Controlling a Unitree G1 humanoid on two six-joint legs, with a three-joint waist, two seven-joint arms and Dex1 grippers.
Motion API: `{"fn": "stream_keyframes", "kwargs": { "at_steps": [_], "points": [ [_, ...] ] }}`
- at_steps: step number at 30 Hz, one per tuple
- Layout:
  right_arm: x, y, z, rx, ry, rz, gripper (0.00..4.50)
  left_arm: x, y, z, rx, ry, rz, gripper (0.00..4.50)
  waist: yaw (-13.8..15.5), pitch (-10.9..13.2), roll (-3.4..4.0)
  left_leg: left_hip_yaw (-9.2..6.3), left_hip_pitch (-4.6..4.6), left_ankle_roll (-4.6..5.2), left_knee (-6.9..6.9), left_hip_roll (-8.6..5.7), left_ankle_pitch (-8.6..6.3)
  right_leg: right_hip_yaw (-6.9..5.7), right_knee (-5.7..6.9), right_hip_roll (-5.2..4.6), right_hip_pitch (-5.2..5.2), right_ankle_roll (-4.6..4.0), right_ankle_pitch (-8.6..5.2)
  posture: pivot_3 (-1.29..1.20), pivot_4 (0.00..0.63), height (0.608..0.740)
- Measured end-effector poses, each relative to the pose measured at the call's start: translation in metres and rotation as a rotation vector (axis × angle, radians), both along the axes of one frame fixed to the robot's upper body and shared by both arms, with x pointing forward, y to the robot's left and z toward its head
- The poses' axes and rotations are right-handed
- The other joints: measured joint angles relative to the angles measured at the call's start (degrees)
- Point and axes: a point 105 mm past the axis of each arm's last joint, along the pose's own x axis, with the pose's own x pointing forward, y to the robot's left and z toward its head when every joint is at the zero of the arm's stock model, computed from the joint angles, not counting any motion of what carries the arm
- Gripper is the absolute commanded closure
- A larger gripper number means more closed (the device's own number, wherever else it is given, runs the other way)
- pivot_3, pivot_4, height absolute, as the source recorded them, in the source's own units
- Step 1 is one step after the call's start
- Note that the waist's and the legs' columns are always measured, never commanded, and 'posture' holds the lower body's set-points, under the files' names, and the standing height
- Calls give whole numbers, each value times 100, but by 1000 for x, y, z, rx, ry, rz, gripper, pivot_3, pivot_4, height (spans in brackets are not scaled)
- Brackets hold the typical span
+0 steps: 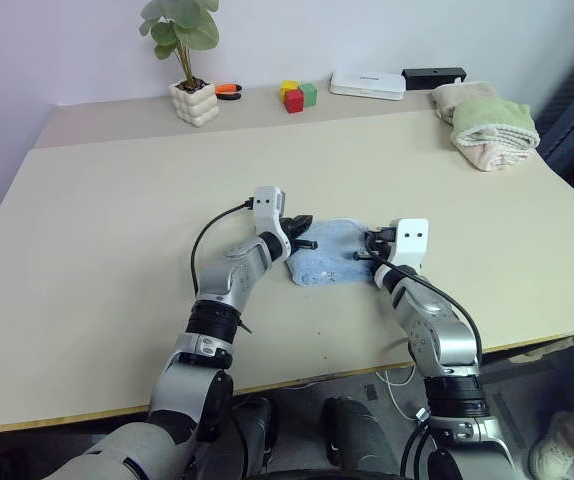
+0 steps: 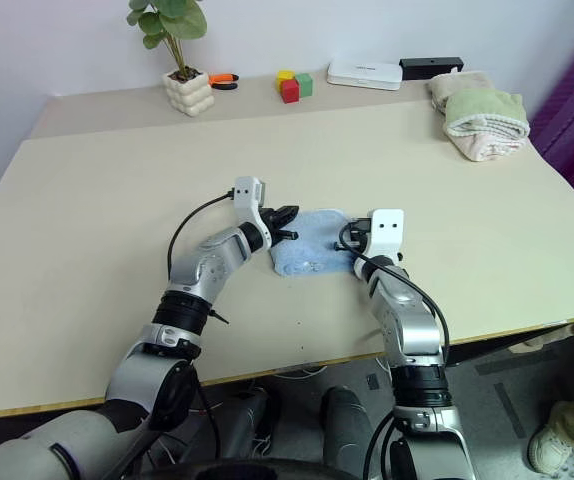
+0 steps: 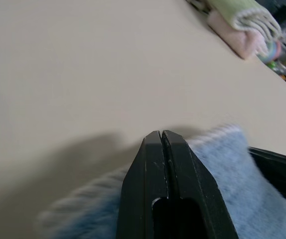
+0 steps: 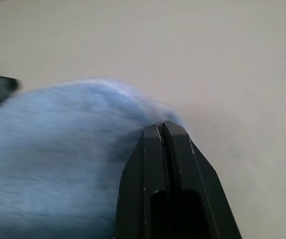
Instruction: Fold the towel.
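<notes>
Head views: the towel (image 1: 329, 252) lay folded on the desk (image 1: 97, 260), long axis side to side, between both arms. Left end effector (image 1: 301, 232) at its left end, right end effector (image 1: 365, 247) at its right, equally near.
Wrist views: both pinched fully together, cloth just beside the tips; grip uncertain.

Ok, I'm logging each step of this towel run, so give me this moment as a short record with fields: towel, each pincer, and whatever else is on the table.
towel: light blue towel, already small and folded, lying around the middle of the table
left pincer: left pincer shut, at the towel's left end
right pincer: right pincer shut, at the towel's right end
far edge: potted plant, coloured blocks, white box
far right corner: stacked towels
</notes>
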Motion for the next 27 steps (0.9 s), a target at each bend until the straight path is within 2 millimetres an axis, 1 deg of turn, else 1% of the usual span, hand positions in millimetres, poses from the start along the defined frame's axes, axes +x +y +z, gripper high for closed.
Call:
{"fn": "stream_keyframes", "kwargs": {
  "at_steps": [2,4,5,7,8,10,11,12,13,15,16,19,21,23,24,25,26,27],
  "points": [
    [-1,-3,0,41,1,20,3959,2,9,0,-16,-4,16,4500,0,0,0,1,-1,0,0,0,0,1,0,0,0,0,0,0,150,740],
    [-2,0,5,86,-11,67,3204,2,14,3,-47,-17,10,3984,-1,1,0,1,-1,1,0,0,0,0,-1,0,-1,0,0,0,150,740],
    [-3,2,8,85,-21,89,2646,2,15,6,-69,-24,-2,3646,0,1,0,1,-1,1,1,0,0,1,-1,-1,-1,0,0,0,150,740],
    [0,0,18,71,-42,124,1610,0,15,13,-100,-49,-38,2678,7,2,0,1,-3,1,4,-1,0,-1,-1,-2,0,0,0,0,150,740],
    [2,-1,25,64,-55,137,1167,-1,16,16,-104,-62,-47,2204,5,2,0,2,-4,1,5,-2,0,0,-1,-3,0,1,0,0,150,740],
    [8,-16,47,39,-100,147,92,1,24,21,-94,-85,-46,1155,8,2,0,2,-3,1,6,-2,-1,-1,-1,-3,0,1,1,0,150,740],
    [10,-25,58,33,-124,141,0,3,31,22,-88,-93,-37,607,8,2,0,1,-3,1,4,-2,-1,-2,-1,-3,0,0,0,0,150,740],
    [11,-34,67,38,-145,134,0,5,38,23,-85,-98,-25,212,8,1,-1,-1,-3,1,-1,-1,0,-3,-2,-2,-2,0,0,0,150,740],
    [10,-38,72,69,-147,146,0,5,44,25,-82,-108,-22,92,7,2,-1,-2,-3,2,-2,0,0,-3,-2,-2,-2,0,0,0,150,740],
    [7,-42,76,161,-126,193,0,6,54,28,-69,-134,-29,92,6,2,-1,-2,-5,3,-5,1,0,2,-3,-3,-5,-1,-1,0,150,740],
    [5,-40,74,181,-93,237,0,5,56,32,-66,-155,-46,92,5,2,-1,-2,-6,4,-4,1,0,3,-5,-4,-5,-1,-1,0,150,740],
    [-2,-31,65,171,14,352,0,-5,57,44,-29,-235,-163,92,-5,3,-1,0,-8,6,-1,0,-1,4,-6,-8,-5,-2,0,0,150,740],
    [-5,-23,58,168,72,398,0,-15,58,56,-20,-299,-245,92,-14,3,-1,0,-8,5,-2,1,-1,5,-5,-9,-6,-2,-1,0,150,740],
    [-7,-11,47,149,140,439,0,-34,61,63,-6,-377,-356,92,-41,2,1,2,-8,6,-5,1,-2,8,-6,-11,-8,-5,-2,0,150,740],
    [-9,-5,41,141,172,457,0,-44,67,63,8,-411,-401,92,-65,2,1,3,-8,5,-10,1,-2,10,-6,-11,-11,-7,-3,0,150,740],
    [-10,1,35,130,209,475,0,-59,79,61,35,-438,-473,92,-124,2,1,4,-10,5,-15,2,-2,12,-4,-12,-17,-13,-7,0,150,740],
    [-12,2,30,126,237,475,0,-69,92,57,65,-433,-520,92,-149,3,2,5,-9,5,-18,3,-2,12,-1,-12,-20,-18,-9,0,150,740],
    [-12,0,26,121,257,465,0,-75,103,55,83,-422,-540,92,-143,5,6,4,-10,4,-19,4,-1,11,2,-11,-24,-20,-10,0,150,740]
  ]
}}
